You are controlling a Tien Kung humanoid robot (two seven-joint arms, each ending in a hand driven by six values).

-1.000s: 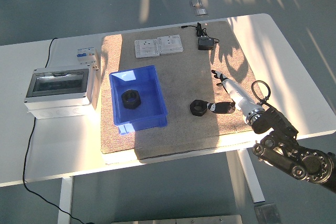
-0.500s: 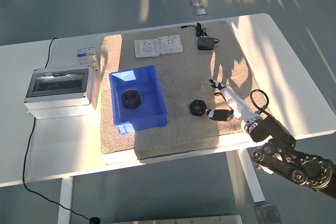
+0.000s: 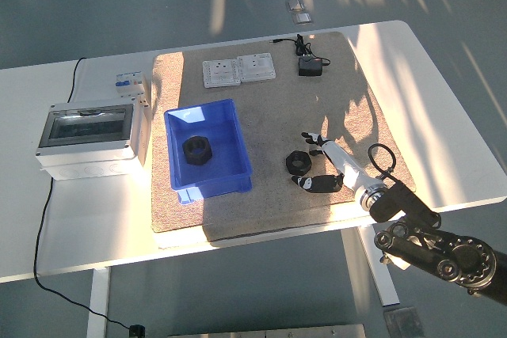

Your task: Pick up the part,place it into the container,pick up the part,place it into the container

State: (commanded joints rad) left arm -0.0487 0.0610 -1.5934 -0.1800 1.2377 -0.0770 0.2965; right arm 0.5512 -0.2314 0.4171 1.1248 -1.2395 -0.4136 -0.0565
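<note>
The part (image 3: pixel 298 161), a black hex nut, lies on the tan mat (image 3: pixel 269 195) to the right of the blue container (image 3: pixel 207 151), clear of its wall. We see a second black nut (image 3: pixel 196 150) already resting inside that container. Our right hand (image 3: pixel 315 165) reaches in from the lower right, its fingers (image 3: pixel 310 138) spread apart on either side of the part, one just above it and one just below, gripping nothing. On the white counter (image 3: pixel 79 211) to the left sits a grey electrical box (image 3: pixel 87 136). Two white socket plates (image 3: pixel 238 70) and a black adapter (image 3: pixel 310 66) lie at the mat's far edge.
</note>
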